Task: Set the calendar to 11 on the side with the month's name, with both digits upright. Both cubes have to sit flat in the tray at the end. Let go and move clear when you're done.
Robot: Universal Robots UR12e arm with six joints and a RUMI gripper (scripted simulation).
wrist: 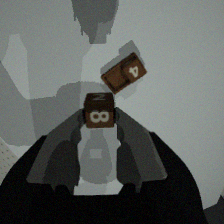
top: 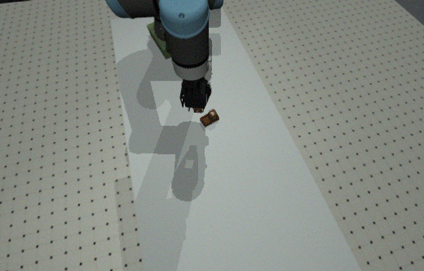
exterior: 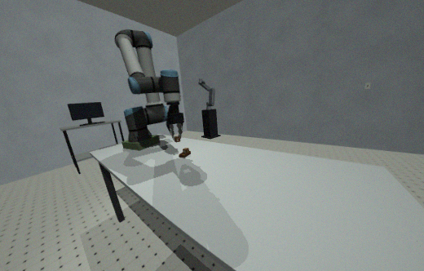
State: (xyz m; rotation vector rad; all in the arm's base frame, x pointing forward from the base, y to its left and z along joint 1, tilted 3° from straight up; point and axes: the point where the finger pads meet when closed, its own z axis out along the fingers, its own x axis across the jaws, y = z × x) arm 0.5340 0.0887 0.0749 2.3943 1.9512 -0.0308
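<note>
My gripper (wrist: 100, 109) is shut on a brown wooden cube (wrist: 100, 110) whose face toward the wrist camera shows an 8. I hold it above the white table. In the overhead view the cube (top: 198, 109) peeks out under the dark fingers (top: 195, 102). The brown calendar tray (wrist: 123, 73) lies on the table just beyond the held cube, turned at an angle. One cube sits in the tray's right half with a 4 on top; the left half is empty. The tray also shows in the overhead view (top: 209, 118) and in the side view (exterior: 185, 153), below and right of the gripper (exterior: 176, 136).
The arm's green base plate (exterior: 140, 143) stands at the table's far end. The table's left edge runs close to the arm. A desk with a monitor (exterior: 86, 111) and a second small arm on a black pedestal (exterior: 209, 118) stand off the table.
</note>
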